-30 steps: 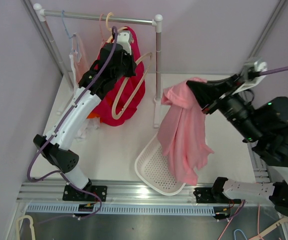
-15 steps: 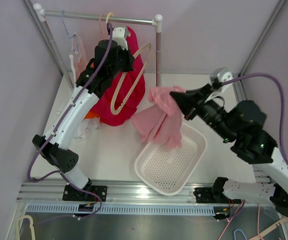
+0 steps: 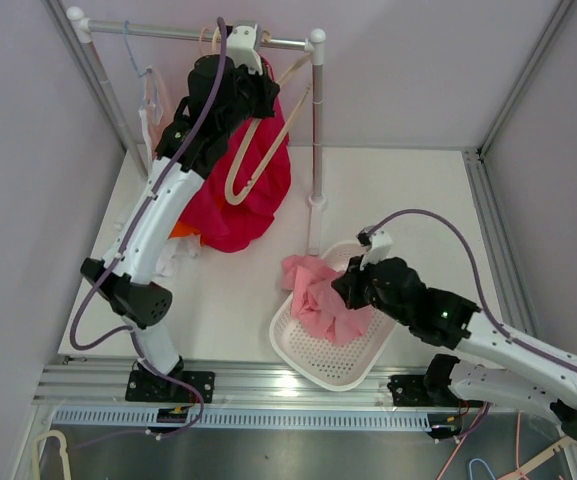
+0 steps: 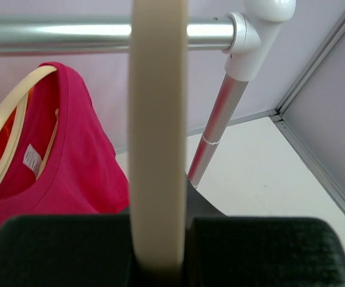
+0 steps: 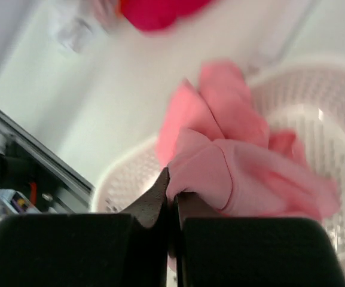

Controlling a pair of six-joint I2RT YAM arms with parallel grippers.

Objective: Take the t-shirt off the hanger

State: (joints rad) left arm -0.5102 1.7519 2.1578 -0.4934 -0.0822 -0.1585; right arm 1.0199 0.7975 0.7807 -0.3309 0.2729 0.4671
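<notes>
- The right arm (image 3: pixel 488 335) has swung down from mid-air and now lies low over the white basket (image 3: pixel 340 372). The pink t-shirt (image 3: pixel 313 295) that trailed from it is bunched in the basket's far-left corner, one fold over the rim. The left arm (image 3: pixel 158 200) has raised the bare cream hanger (image 3: pixel 258 150) up to the rail (image 3: pixel 168 33).
- A red t-shirt (image 3: pixel 238 200) hangs below the rail. In the top view the left arm covers its upper part, and only the left wrist view shows its neckline, label and own pale hanger.
- The right fingers (image 3: pixel 346 288) are lost among cloth from above. The blurred right wrist view shows them closed together, with a pinch of pink fabric at the tips.
- The left fingers (image 3: pixel 256 98) are clamped on the cream hanger. In the wrist view its bar stands upright between the black pads and crosses in front of the rail. The hook is cut off, so I cannot tell whether it is over the rail.
- Pale and orange cloth (image 3: pixel 173 245) lies on the surface (image 3: pixel 418 200), partly under the red t-shirt.
- The thin hangers (image 3: pixel 138 60) at the rail's left end are hard to make out.
</notes>
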